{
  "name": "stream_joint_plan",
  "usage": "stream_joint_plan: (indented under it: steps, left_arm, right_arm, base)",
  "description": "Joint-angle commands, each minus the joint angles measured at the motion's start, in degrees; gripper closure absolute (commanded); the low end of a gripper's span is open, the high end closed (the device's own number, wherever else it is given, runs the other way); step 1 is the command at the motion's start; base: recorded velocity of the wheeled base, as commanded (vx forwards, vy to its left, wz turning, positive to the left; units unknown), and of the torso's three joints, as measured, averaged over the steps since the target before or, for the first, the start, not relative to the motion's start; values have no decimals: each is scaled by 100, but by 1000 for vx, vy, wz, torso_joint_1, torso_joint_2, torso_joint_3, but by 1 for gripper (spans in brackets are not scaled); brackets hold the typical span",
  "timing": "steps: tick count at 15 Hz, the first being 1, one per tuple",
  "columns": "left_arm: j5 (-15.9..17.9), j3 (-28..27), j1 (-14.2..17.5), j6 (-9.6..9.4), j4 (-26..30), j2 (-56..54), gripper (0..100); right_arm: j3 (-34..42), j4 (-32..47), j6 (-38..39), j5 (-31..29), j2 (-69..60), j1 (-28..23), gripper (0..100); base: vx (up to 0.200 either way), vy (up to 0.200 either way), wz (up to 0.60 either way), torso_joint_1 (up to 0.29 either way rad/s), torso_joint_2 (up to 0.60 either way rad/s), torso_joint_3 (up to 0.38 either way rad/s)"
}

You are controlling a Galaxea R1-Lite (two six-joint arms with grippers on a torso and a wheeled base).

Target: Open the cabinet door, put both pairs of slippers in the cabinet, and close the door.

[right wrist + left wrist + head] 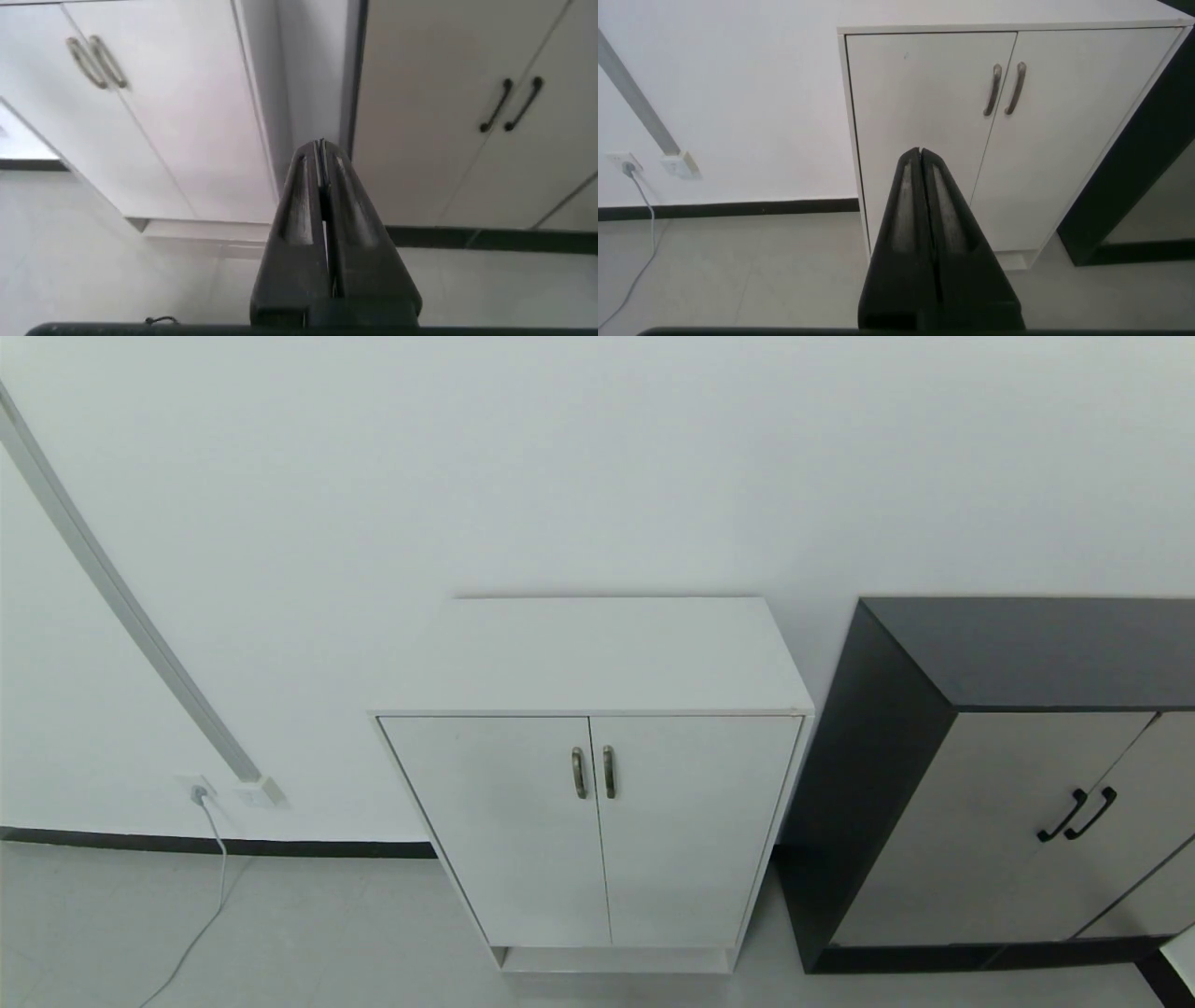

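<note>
Pinched-together left claw (920, 152) and right claw (322, 145) face closed cabinet (504, 821).

cabinet (597, 831) against wall (597, 457); second cabinet (980, 784) just beside, right; socket (198, 791) on wall, left

So the right gripper (322, 149) is pinched together, holding nothing. Closed white cabinet (177, 121), dark cabinet (439, 112) just beside it.

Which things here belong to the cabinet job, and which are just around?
Job: white cabinet, doors shut; its handles; left gripper and right gripper, both shut.
Just around: dark cabinet; wall socket; cable; wall conduit.
</note>
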State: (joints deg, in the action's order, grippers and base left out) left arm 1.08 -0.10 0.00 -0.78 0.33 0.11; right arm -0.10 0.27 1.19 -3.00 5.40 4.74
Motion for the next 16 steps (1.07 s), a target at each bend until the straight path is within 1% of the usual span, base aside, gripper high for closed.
stream_joint_plan:
  steps: [1,2,5,7,16]
  left_arm:
    - [6,1,0,-1,2,-2,100]
    - [-3,1,0,-1,2,-2,100]
    - [6,1,0,-10,2,-2,100]
    - [-3,1,0,-1,2,-2,100]
    - [-3,1,0,-10,-7,-2,100]
  right_arm:
    - [1,8,-5,-8,14,0,100]
    - [1,8,-5,-8,14,0,100]
    - [1,17,-49,1,40,-465,100]
    - [1,17,-137,63,-540,-457,100]
    - [10,0,-111,80,-540,-457,100]
  base:
    - [0,0,0,0,0,0]
    - [0,0,0,0,0,0]
    - [0,0,0,0,0,0]
    - [0,0,0,0,0,0]
    - [0,0,0,0,0,0]
